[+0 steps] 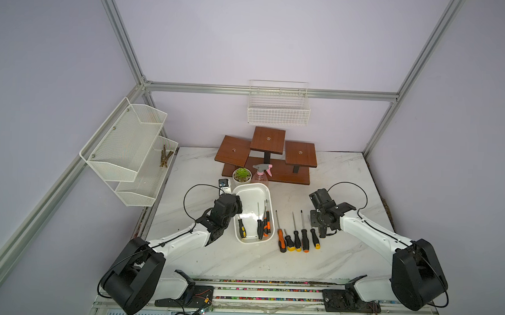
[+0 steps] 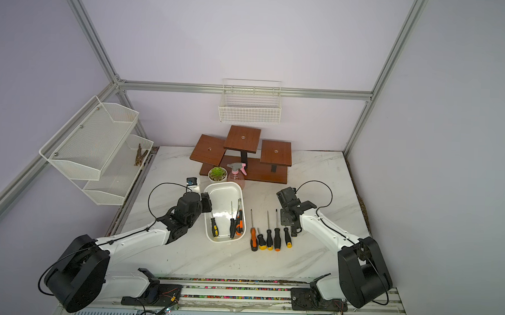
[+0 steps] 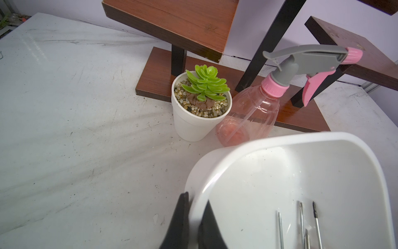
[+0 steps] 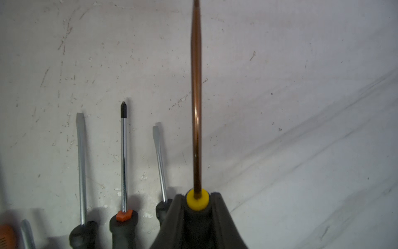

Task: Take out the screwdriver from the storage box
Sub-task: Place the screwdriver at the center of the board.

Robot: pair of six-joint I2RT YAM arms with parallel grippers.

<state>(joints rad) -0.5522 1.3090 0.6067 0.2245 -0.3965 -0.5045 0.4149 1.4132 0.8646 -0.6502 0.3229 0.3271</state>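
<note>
The storage box point(image 1: 251, 186) point(image 2: 223, 184) point(image 3: 280, 138) is a shallow white tub in mid-table. My left gripper point(image 1: 238, 208) point(image 2: 209, 204) point(image 3: 196, 199) is shut on its left rim, one finger outside and one inside. In the box lie a black-and-yellow screwdriver point(image 1: 241, 228) point(image 2: 214, 226) and a bunch of others point(image 1: 263, 226) point(image 2: 235, 224). Just right of a row of screwdrivers point(image 1: 297, 239) on the table, my right gripper point(image 1: 320, 230) point(image 2: 293, 230) point(image 4: 197, 197) is shut on a screwdriver point(image 4: 196, 107) with a yellow collar and copper-toned shaft.
Behind the box stand a potted succulent point(image 1: 241, 175) point(image 3: 193, 120), a pink spray bottle point(image 1: 260, 176) point(image 3: 254, 112) and a stepped wooden stand point(image 1: 267, 156). A small black-and-white device point(image 1: 224, 184) sits at the box's far left corner. A wire basket point(image 1: 278, 106) and mesh shelf point(image 1: 131, 147) hang on the walls.
</note>
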